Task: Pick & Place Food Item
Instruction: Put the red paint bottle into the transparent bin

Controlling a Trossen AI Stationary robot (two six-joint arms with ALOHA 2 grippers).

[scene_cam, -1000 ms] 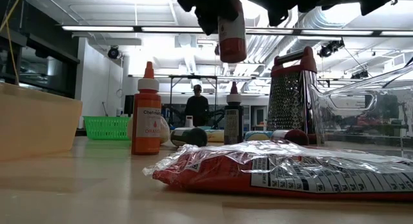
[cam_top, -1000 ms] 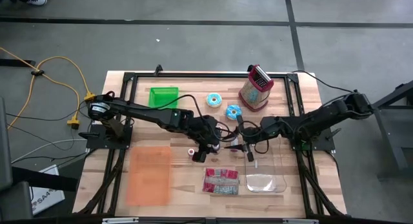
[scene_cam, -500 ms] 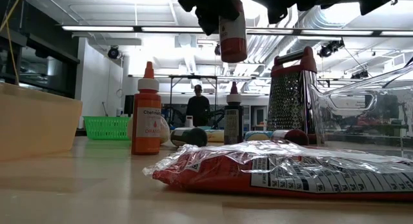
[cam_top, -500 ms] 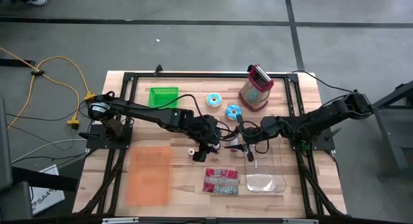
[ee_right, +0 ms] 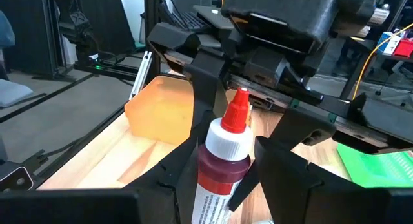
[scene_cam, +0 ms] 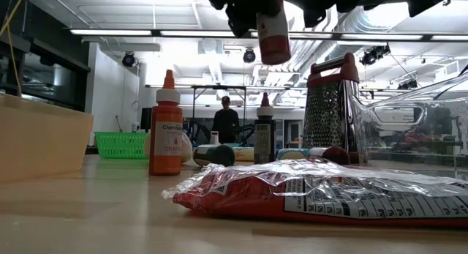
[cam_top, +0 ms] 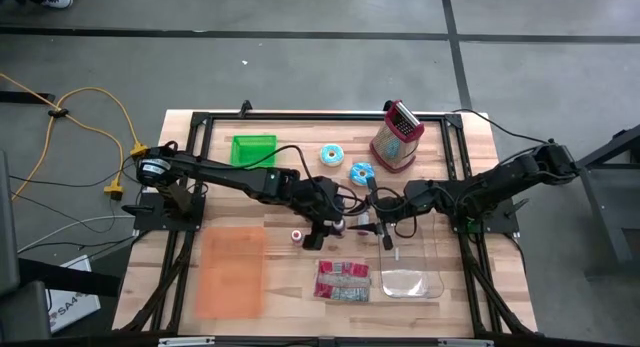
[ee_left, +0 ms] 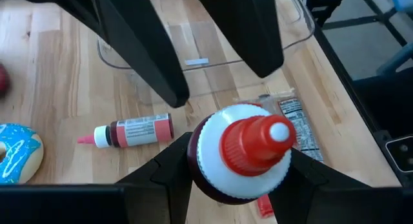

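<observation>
I see both grippers mid-table above board, left gripper point(ee_left: 235, 179) pinching the red-capped bottle point(scene_cam: 273, 36), right gripper part open and empty, clear container point(cam_top: 410, 272) just beside, table edges point(cam_top: 180, 127) well apart.

Little print can be read. In the low view the orange squeeze bottle point(scene_cam: 166, 126) carries a white label whose top line seems to begin "Chefm"; the lines beneath are too small to tell. The red snack packet point(scene_cam: 322, 192) shows a black-and-white panel of fine print on its near side, laid out like a nutrition table; none of its words can be made out.
</observation>
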